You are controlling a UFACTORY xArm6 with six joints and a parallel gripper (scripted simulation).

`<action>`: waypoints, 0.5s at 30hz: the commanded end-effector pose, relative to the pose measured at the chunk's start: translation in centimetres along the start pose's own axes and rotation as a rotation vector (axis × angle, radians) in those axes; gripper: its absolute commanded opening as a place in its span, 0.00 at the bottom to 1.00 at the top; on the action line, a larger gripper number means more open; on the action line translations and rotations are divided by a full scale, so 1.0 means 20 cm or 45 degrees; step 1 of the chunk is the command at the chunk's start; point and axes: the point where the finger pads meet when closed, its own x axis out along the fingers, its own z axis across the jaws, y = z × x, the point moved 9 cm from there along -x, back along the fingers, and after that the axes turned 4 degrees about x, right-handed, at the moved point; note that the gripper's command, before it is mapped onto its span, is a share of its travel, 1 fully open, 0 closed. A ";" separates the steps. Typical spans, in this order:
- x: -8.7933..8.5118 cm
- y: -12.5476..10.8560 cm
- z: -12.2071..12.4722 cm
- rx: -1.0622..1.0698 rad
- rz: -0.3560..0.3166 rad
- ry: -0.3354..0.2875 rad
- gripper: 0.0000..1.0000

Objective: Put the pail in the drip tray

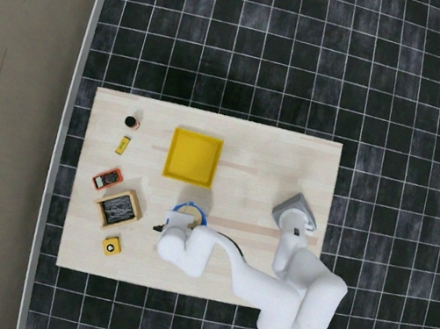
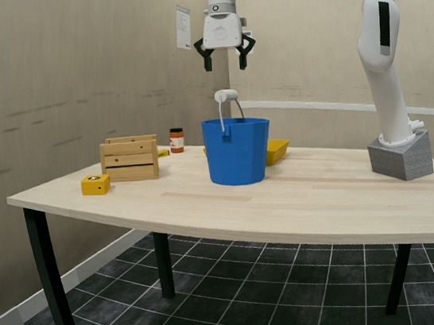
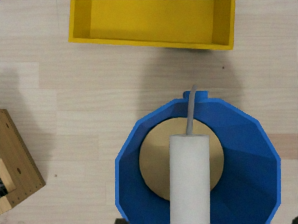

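The blue pail [image 2: 236, 151] stands upright on the wooden table, its bail handle raised with a white grip [image 2: 226, 95] on top. It also shows in the wrist view [image 3: 195, 165], seen from straight above, and in the overhead view [image 1: 192, 214] mostly under my arm. My gripper [image 2: 224, 61] is open and empty, hanging a short way above the handle grip. The yellow drip tray [image 1: 192, 157] lies empty on the table beyond the pail; it also shows in the wrist view [image 3: 151, 22] and behind the pail in the side view [image 2: 277, 149].
A wooden crate [image 2: 130, 158] stands left of the pail, with a small yellow box [image 2: 96, 184] in front of it. A jar [image 2: 176, 139], a small level [image 1: 122, 144] and an orange meter [image 1: 108, 178] lie at the far left. The arm's grey base block [image 2: 402, 156] stands right.
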 end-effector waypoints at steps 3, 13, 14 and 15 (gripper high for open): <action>0.03 0.00 0.00 -0.001 0.000 0.006 1.00; 0.11 0.00 0.00 -0.001 0.000 0.006 1.00; 0.12 0.00 0.00 -0.001 0.000 0.006 1.00; 0.13 0.00 0.00 -0.001 0.000 0.006 1.00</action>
